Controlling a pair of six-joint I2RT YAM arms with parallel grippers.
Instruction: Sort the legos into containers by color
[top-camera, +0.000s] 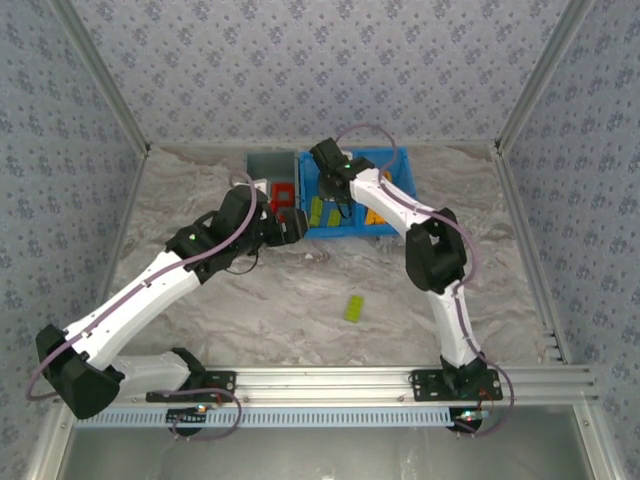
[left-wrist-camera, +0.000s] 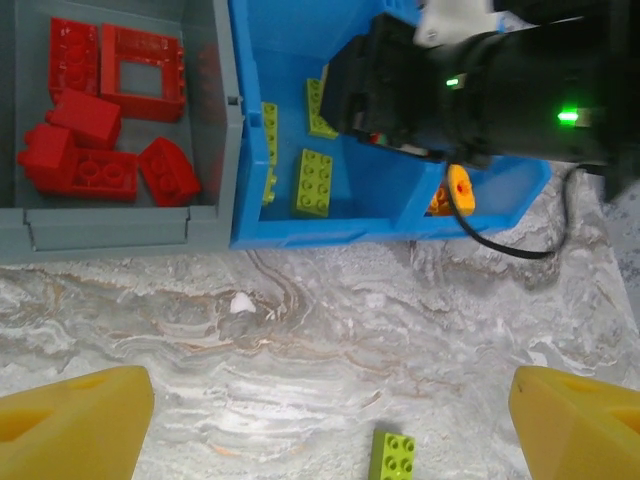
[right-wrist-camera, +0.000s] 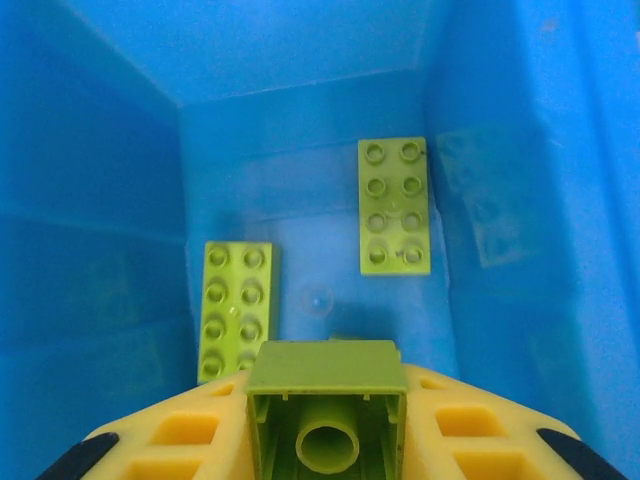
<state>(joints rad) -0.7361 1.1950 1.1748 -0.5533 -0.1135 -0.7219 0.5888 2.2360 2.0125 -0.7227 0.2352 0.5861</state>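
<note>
Most of the sorting looked finished, with one piece in hand and one stray left to fetch. At the far edge of the table (top-camera: 200, 300), the grey bin (left-wrist-camera: 215, 120) on the left held several red bricks (left-wrist-camera: 95, 150), an open square frame among them, and no other colour showed inside it. Just in front of that bin, the left gripper (left-wrist-camera: 325, 430) hovered over bare table with its yellow fingers spread wide and nothing between them. Touching the grey bin's right wall stood the blue pair (left-wrist-camera: 290, 235). Its left compartment held lime bricks (left-wrist-camera: 314, 182) lying flat on the floor. The right gripper (right-wrist-camera: 325, 420) hung inside that compartment, pinching a held lime brick (right-wrist-camera: 326, 400) hollow side toward the wrist camera (so this piece was over the right colour but not yet let go). Nearer the arms, towards the middle of the table and well apart from every bin, a loose lime brick (top-camera: 354, 308) lay alone, the one piece seen outside a container. In the blue pair's right compartment an orange brick (left-wrist-camera: 455, 192) peeked out from under the right arm, which hid part of that compartment. By my reckoning, what remained was releasing the held piece and then collecting the stray. The free left gripper seemed well placed for that second job.
</note>
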